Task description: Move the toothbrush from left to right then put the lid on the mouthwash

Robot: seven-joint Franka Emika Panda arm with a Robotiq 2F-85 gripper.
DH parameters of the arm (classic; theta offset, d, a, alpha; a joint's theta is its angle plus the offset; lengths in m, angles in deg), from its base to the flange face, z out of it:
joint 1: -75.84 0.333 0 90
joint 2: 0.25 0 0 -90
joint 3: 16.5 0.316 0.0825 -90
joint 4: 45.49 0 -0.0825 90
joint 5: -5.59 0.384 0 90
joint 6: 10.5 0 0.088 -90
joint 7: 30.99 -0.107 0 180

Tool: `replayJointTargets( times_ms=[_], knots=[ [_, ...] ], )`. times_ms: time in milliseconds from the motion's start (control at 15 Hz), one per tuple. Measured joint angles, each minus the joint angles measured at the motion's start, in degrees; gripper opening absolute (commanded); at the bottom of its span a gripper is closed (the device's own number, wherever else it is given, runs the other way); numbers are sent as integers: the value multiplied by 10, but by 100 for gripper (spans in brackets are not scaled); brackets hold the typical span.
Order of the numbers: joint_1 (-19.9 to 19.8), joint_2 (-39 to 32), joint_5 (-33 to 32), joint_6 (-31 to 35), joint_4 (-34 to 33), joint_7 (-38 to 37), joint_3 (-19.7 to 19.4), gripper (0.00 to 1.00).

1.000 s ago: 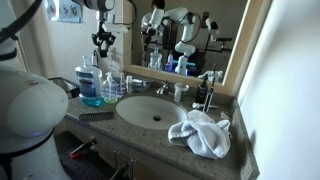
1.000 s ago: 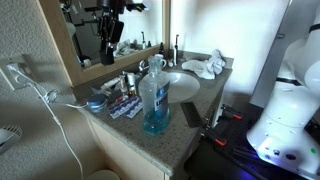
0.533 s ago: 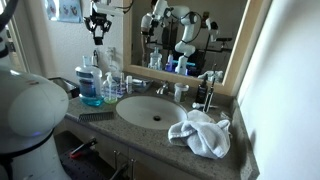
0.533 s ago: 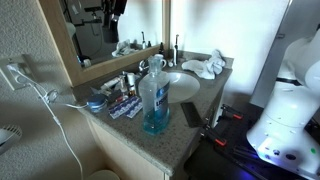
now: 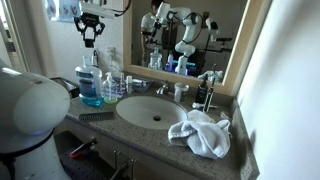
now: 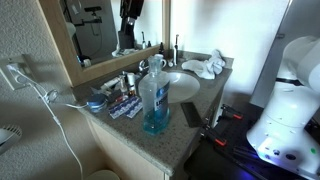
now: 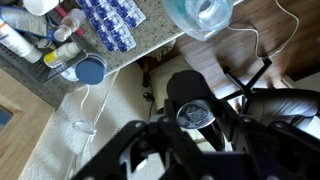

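Observation:
The mouthwash (image 5: 90, 86) is a tall clear bottle of blue liquid at the counter's end, and it also shows in the other exterior view (image 6: 153, 97). From above, its open neck (image 7: 205, 14) sits at the top of the wrist view. My gripper (image 5: 90, 30) hangs high above the bottle, near the mirror's edge (image 6: 128, 18). In the wrist view the gripper (image 7: 195, 112) is shut on the dark round lid (image 7: 194, 104). The toothbrush stands upright beyond the faucet.
A smaller teal bottle (image 5: 111, 88) stands beside the mouthwash. The sink (image 5: 150, 110) and faucet (image 5: 160, 88) lie mid-counter, with a white towel (image 5: 200, 132) beyond. A blue tin (image 7: 90, 70), a blue packet (image 7: 110, 20) and a black comb (image 5: 95, 115) lie nearby.
The gripper has risen and shifted sideways with the lid, from beside the mirror to a spot above the mouthwash. Nothing on the counter moved.

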Motion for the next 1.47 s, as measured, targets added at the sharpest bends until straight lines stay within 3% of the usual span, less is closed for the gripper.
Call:
replayJointTargets(
  times_ms=[600,1467],
  knots=[
    [22,117,15,4,121,-74,-30,22],
    [32,115,15,35,156,-73,-60,22]
  ],
)
